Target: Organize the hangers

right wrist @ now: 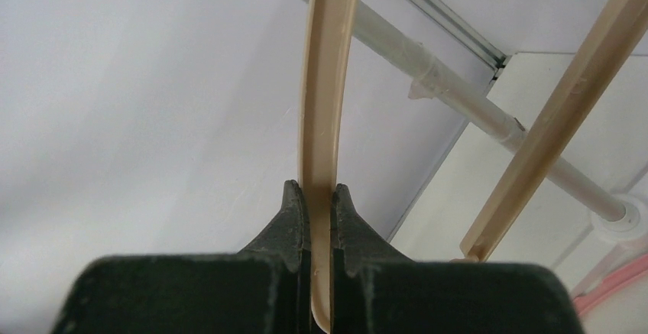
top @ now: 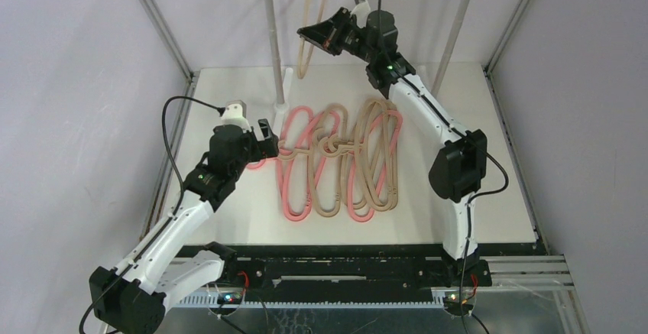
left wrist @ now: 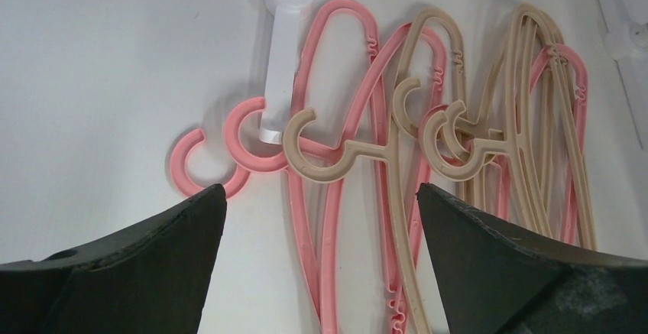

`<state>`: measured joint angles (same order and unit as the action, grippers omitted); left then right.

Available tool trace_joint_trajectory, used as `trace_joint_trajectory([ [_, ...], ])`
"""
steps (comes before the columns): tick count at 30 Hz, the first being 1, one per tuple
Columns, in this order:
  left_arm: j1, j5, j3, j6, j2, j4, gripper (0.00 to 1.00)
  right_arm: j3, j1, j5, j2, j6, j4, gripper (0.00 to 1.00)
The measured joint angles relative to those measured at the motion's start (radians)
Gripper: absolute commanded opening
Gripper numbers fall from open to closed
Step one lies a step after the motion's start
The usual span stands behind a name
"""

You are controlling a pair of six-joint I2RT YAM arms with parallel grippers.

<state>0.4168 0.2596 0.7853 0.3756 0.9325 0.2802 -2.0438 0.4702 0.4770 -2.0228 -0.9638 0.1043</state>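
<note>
Several salmon pink and beige hangers lie tangled in a pile on the white table, hooks toward the left; they also show in the left wrist view. My left gripper is open and empty, just left of the pile, its fingers straddling pink and beige hanger arms below. My right gripper is raised at the back and shut on a beige hanger that hangs upright near the rack; in the right wrist view its jaws pinch the hanger's thin arm.
Two grey upright rack poles stand at the back, the left one on a white foot next to the pink hooks, the right one behind my right arm. Grey enclosure walls border the table.
</note>
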Motion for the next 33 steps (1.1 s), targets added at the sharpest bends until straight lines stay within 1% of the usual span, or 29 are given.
trace_joint_trajectory([
  [6, 0.000, 0.000, 0.000, 0.000, 0.000, 0.000, 1.00, -0.026, 0.016, -0.007, -0.053, -0.019, -0.019, 0.00],
  [7, 0.000, 0.000, 0.000, 0.000, 0.000, 0.000, 0.99, -0.029, 0.018, -0.012, -0.057, -0.022, -0.018, 0.03],
  [9, 0.000, 0.000, 0.000, 0.000, 0.000, 0.000, 0.99, -0.032, 0.021, -0.020, -0.058, -0.026, -0.019, 0.13],
  [10, 0.000, 0.000, 0.000, 0.000, 0.000, 0.000, 1.00, -0.035, 0.023, -0.024, -0.058, -0.029, -0.022, 0.20],
  [11, 0.000, 0.000, 0.000, 0.000, 0.000, 0.000, 0.99, -0.037, 0.024, -0.026, -0.058, -0.031, -0.026, 0.24],
  [13, 0.000, 0.000, 0.000, 0.000, 0.001, 0.000, 1.00, -0.039, 0.029, -0.029, -0.058, -0.037, -0.032, 0.42],
  [15, 0.000, 0.000, 0.000, 0.000, 0.001, 0.000, 0.99, -0.039, 0.033, -0.032, -0.058, -0.035, -0.043, 0.55],
  [17, 0.000, 0.000, 0.000, 0.000, 0.002, 0.000, 1.00, -0.029, 0.034, -0.039, -0.056, -0.028, -0.056, 0.66],
  [19, 0.000, 0.000, 0.000, 0.000, 0.002, 0.000, 0.99, 0.021, 0.034, -0.059, -0.033, -0.013, -0.056, 0.73],
  [24, 0.000, 0.000, 0.000, -0.001, 0.007, 0.000, 1.00, 0.215, 0.032, -0.117, 0.097, 0.049, -0.090, 0.84],
  [28, 0.000, 0.001, 0.000, -0.001, 0.010, 0.002, 1.00, 0.380, 0.029, -0.177, 0.252, 0.132, -0.132, 0.93],
  [30, 0.000, 0.004, 0.000, -0.001, 0.010, 0.002, 1.00, 0.459, 0.030, -0.215, 0.341, 0.179, -0.139, 0.95],
  [33, 0.000, 0.008, 0.000, -0.001, 0.011, 0.003, 0.99, 0.559, 0.030, -0.275, 0.489, 0.263, -0.169, 0.95],
])
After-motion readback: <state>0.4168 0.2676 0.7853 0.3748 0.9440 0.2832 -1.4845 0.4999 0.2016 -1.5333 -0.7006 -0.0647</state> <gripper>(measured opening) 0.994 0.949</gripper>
